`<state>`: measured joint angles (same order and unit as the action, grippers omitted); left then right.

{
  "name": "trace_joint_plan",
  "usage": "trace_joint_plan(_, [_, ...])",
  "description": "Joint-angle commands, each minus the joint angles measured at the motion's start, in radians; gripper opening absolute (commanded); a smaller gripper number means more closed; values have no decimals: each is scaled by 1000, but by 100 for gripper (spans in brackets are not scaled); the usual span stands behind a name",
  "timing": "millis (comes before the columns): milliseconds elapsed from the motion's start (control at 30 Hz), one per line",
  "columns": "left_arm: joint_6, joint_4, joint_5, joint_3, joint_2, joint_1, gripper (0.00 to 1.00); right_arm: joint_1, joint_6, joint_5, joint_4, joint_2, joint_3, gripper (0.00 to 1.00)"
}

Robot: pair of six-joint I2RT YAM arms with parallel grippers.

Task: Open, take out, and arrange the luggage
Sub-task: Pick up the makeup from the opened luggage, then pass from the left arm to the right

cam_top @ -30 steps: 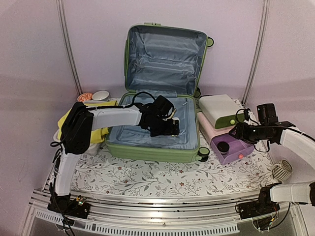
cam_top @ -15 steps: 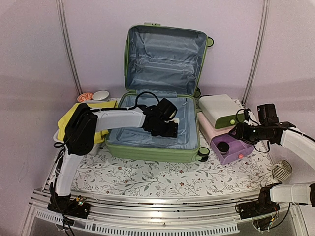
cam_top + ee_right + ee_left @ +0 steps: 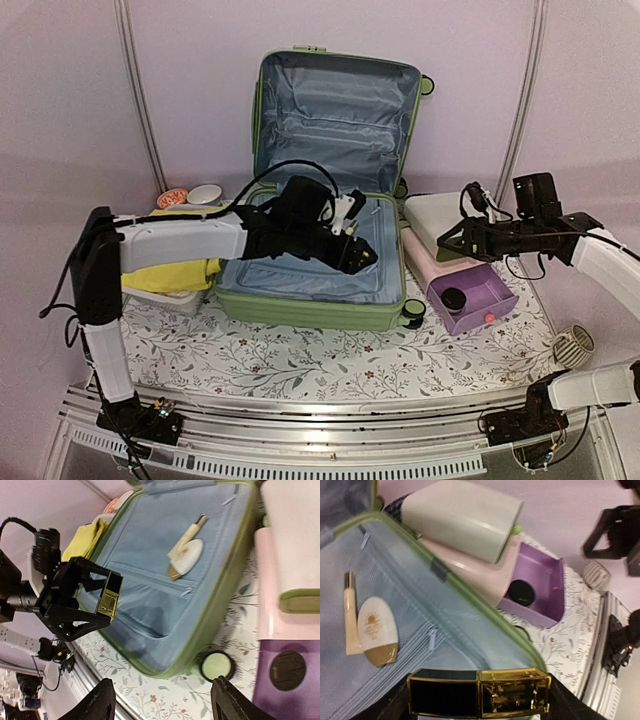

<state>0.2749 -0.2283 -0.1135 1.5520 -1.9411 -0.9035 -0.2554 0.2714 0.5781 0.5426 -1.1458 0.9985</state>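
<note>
Your left claw has come up off the lining since a second ago and now hangs over the open luggage. It is closed across a flat black-and-gold case that fills the gap between its fingers. So one item is lifted clear and looks ready to go out to the desk. The luggage lies directly beneath that claw, its lid upright beyond it. A cream bottle and a slim tube lie on the lining just ahead of the claw, not yet taken out. Your right claw has swung from the purple tray to above the white box, its fingers spread and holding nothing. The bottle shows a sun emblem, but its print is too small to read.
</note>
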Motion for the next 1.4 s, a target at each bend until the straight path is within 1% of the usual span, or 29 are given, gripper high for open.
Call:
trace_joint_plan(0, [-150,310,-222,-140,107,-12,70,-119,76,62,-39,-50,23,67])
trace_joint_plan(133, [-215,424,-280,-221,139,-24,70,-182,151,76,-110,-78,29,67])
trace_joint_plan(267, [-297,469,-257,-265,148,-52,70,-208,225,148,-200,-84,18,66])
trace_joint_plan(333, [-342,481,-203,-277,153,-78,70,-223,268,158,-229,-85,18,66])
trace_joint_plan(433, [-403,508,-82,-292,153,-125,70,-251,288,141,-226,-99,28,65])
trace_joint_plan(567, [-513,585,29,-331,149,-192,73,-284,278,113,-199,-152,44,58])
trace_joint_plan(667, [-565,619,115,-338,134,-231,74,-311,270,109,-202,-171,46,53])
trace_joint_plan(767, [-579,598,166,-313,113,-247,74,-324,260,103,-195,-179,43,51])
trace_joint_plan(833, [-577,593,172,-308,109,-251,74,-326,254,106,-193,-176,34,45])
trace_joint_plan(900, [-576,597,175,-311,109,-252,74,-328,254,113,-193,-170,24,42])
trace_joint_plan(967, [-575,597,177,-311,106,-251,74,-328,252,117,-192,-160,14,42])
trace_joint_plan(1000, [-574,596,176,-311,105,-251,75,-329,252,117,-189,-153,9,44])
trace_joint_plan(1067, [-570,597,175,-310,103,-250,74,-329,252,118,-183,-139,2,51])
trace_joint_plan(1133, [-565,597,172,-309,103,-251,74,-330,249,119,-172,-125,-3,55])
trace_joint_plan(1233, [-560,599,167,-309,104,-252,75,-332,239,115,-148,-106,-8,55])
trace_joint_plan(1367, [-556,600,163,-308,104,-252,75,-333,221,106,-120,-98,-14,50])
